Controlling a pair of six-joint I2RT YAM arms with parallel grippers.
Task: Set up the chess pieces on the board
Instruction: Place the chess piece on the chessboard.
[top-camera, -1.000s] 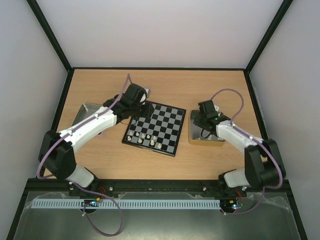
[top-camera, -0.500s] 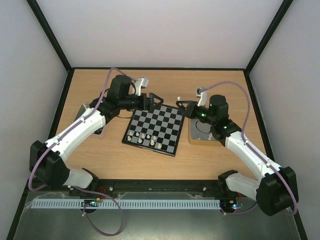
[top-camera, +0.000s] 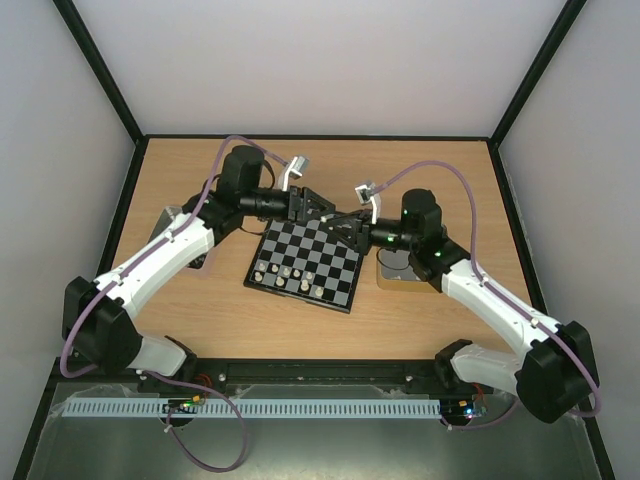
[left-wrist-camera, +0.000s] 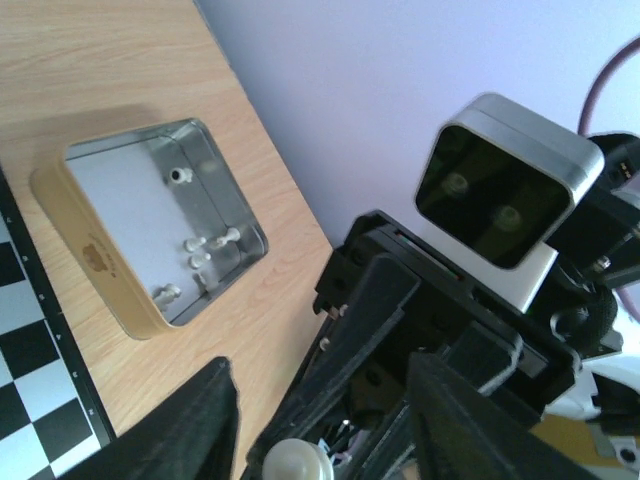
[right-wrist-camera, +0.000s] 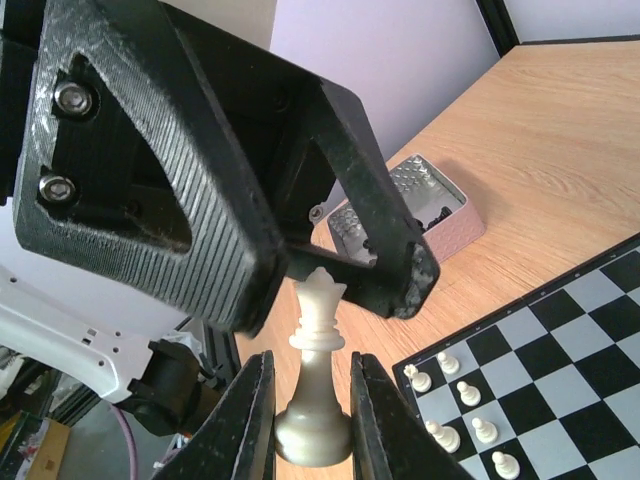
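Observation:
My right gripper (right-wrist-camera: 315, 365) is shut on the lower stem of a cream-white queen (right-wrist-camera: 318, 385) and holds it upright in the air. In the top view this right gripper (top-camera: 343, 226) meets my left gripper (top-camera: 312, 208) above the far edge of the board (top-camera: 331, 251). The left gripper's black fingers (right-wrist-camera: 160, 180) stand on either side of the queen's crown with a gap on each side, so it is open. In the left wrist view the queen (left-wrist-camera: 296, 463) shows as a pale round shape between the left gripper (left-wrist-camera: 320, 405) fingers. Several white chess pieces (top-camera: 286, 275) stand on the board's near-left rows.
A gold-sided tin (top-camera: 400, 273) sits right of the board; its inside (left-wrist-camera: 150, 215) holds several white pieces. Another tin (top-camera: 168, 222), left of the board and partly under the left arm, holds black pieces (right-wrist-camera: 437, 212). Black-framed walls enclose the wooden table (top-camera: 320, 165).
The right arm lifted out of the right tin and swung left with the queen. The left gripper rose off the board, and both grippers now meet over its far edge.

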